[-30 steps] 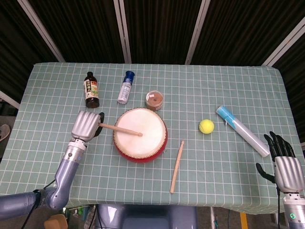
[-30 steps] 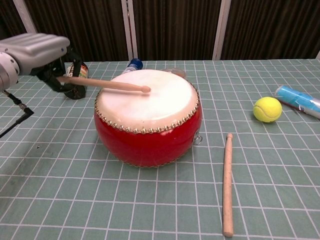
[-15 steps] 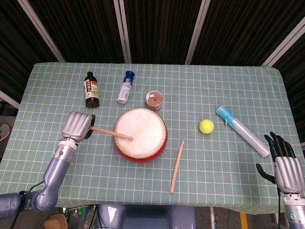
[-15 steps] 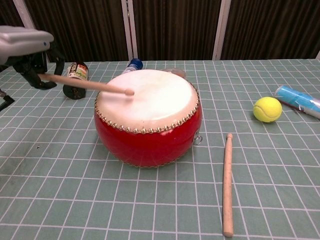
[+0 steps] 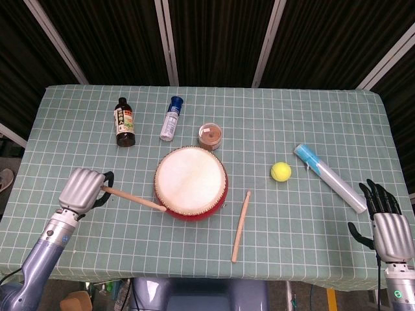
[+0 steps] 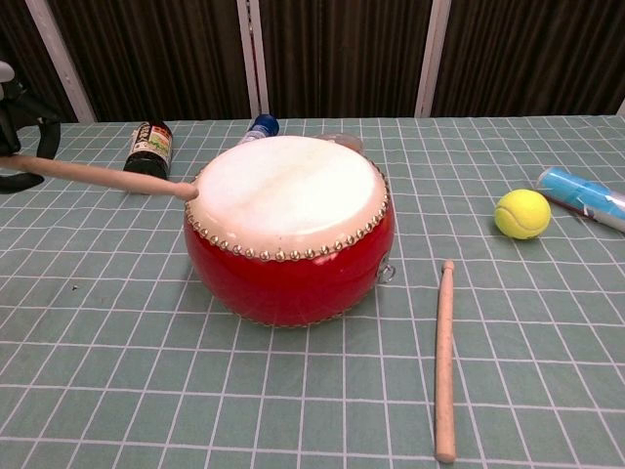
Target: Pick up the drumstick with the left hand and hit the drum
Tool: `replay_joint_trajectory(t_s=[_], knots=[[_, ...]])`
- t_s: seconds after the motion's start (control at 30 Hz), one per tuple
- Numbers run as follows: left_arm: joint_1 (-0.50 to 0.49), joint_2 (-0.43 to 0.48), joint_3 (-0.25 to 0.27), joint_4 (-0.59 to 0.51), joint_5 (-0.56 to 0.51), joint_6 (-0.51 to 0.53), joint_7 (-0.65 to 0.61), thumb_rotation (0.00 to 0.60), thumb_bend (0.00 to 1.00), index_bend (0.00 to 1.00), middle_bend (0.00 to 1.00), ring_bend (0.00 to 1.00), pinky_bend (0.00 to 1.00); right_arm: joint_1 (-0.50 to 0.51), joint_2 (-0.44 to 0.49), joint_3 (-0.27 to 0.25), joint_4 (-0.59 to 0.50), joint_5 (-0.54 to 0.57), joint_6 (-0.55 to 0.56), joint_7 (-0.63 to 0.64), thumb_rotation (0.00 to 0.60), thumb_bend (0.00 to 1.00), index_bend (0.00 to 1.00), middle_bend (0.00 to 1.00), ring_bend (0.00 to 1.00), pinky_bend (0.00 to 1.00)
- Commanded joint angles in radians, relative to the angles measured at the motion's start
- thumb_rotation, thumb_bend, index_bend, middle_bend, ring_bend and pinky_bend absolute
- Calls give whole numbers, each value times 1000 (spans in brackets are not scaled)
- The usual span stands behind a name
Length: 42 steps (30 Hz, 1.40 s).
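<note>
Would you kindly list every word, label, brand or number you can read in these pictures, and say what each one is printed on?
No text can be read with any confidence.
Dark bottle: a label with green and red print, too small and blurred to read in both views.
Blue-capped bottle: no legible print.
Blue-ended tube: no legible print.
Round brown container, drum, tennis ball, both drumsticks: no markings visible.

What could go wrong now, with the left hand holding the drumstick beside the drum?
The drumstick tip sits at the drum rim, so another stroke by the left hand may hit the red wall, not the skin. A wide swing might also reach the dark bottle behind.
</note>
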Motion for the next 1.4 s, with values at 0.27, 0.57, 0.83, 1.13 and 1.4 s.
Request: replay_joint_trajectory(t_s=[0.27,0.57,0.83,1.13,1.4], knots=[[41,-76,51,162,-70,-66,14,600,433,548,823,756,767,3,4,2,-3,3,-5,4,600,331,0,0,0,110],[34,-130,59,231,-152,-115,61,600,267,356,519,480,523,4,6,4,-5,6,-9,6,600,331,0,0,0,109],[53,-109,50,221,-130,-90,22,600,154,155,220,223,341,3,5,0,-4,8,-14,2,600,331,0,0,0,110],[134,-32,48,152,28,36,-147,600,87,47,67,48,145,3,7,-2,-3,7,-14,-1,600,331,0,0,0,111],[295,-35,84,282,305,347,-341,600,0,0,0,0,0,1,3,-3,15,-11,2,-14,600,332,0,0,0,109]])
